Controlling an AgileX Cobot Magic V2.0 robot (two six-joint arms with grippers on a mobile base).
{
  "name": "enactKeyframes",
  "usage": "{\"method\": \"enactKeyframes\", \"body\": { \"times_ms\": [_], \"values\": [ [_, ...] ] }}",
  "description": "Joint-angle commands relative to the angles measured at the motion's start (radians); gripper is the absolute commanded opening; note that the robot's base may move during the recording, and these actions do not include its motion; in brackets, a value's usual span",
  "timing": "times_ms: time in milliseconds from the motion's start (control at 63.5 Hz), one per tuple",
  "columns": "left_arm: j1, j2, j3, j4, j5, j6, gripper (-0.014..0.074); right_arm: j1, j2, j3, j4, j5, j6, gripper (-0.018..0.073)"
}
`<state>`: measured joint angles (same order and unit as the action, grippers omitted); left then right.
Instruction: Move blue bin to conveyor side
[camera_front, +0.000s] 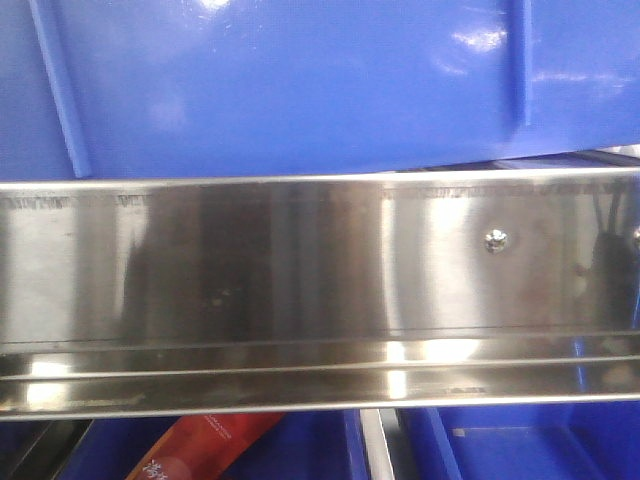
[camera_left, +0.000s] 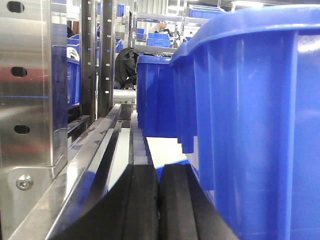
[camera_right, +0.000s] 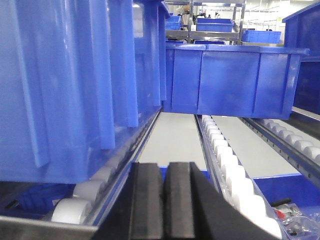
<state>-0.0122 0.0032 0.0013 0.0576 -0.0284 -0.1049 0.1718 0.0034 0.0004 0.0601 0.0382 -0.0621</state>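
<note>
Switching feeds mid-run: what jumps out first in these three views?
The blue bin dominates: its glossy ribbed wall fills the top of the front view, above a shiny steel rail spanning the frame. In the wrist views, tall blue bin walls loom right of the left gripper and left of the right gripper, both with pads closed on nothing. A lane of white rollers runs away on the right gripper's right.

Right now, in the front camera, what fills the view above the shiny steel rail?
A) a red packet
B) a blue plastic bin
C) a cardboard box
B: the glossy wall of the blue bin spans the top above the steel rail; the red packet lies below it.
</note>
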Motion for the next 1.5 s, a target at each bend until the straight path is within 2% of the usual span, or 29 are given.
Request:
{"method": "enactKeyframes", "body": {
  "times_ms": [0, 850, 960, 1055, 1118, 1149, 1212, 1369, 1480],
  "values": [
    [-0.007, -0.003, -0.001, -0.003, -0.015, 0.001, -0.002, 0.003, -0.003, 0.0, -0.001, -0.025, -0.007, -0.0088],
    [-0.006, -0.003, -0.001, -0.003, -0.026, 0.001, -0.002, 0.003, -0.003, 0.0, -0.001, -0.03, -0.007, -0.0088],
    [-0.006, -0.003, -0.001, -0.003, -0.074, 0.001, -0.002, 0.003, -0.003, 0.0, -0.001, -0.119, -0.007, -0.0088],
    [-0.006, -0.003, -0.001, -0.003, -0.175, 0.001, -0.002, 0.003, -0.003, 0.0, -0.001, -0.31, -0.007, -0.0088],
    [-0.006, -0.003, -0.029, -0.003, -0.189, 0.001, -0.002, 0.003, -0.003, -0.006, -0.001, -0.408, -0.007, -0.0088],
    [-0.006, -0.003, -0.052, -0.003, -0.175, 0.001, -0.002, 0.003, -0.003, -0.03, -0.001, -0.411, -0.007, -0.0088],
    [-0.006, -0.003, -0.113, -0.003, -0.126, 0.001, -0.002, 0.003, -0.003, -0.104, -0.001, -0.351, -0.007, -0.0088],
    [-0.006, 0.018, -0.299, -0.003, 0.035, 0.001, -0.002, 0.003, 0.005, -0.357, -0.001, -0.049, -0.007, -0.0088],
    [-0.006, 0.095, -0.454, -0.003, 0.208, 0.001, -0.002, 0.003, 0.096, -0.541, -0.001, 0.167, -0.007, -0.0088]
  ]
}}
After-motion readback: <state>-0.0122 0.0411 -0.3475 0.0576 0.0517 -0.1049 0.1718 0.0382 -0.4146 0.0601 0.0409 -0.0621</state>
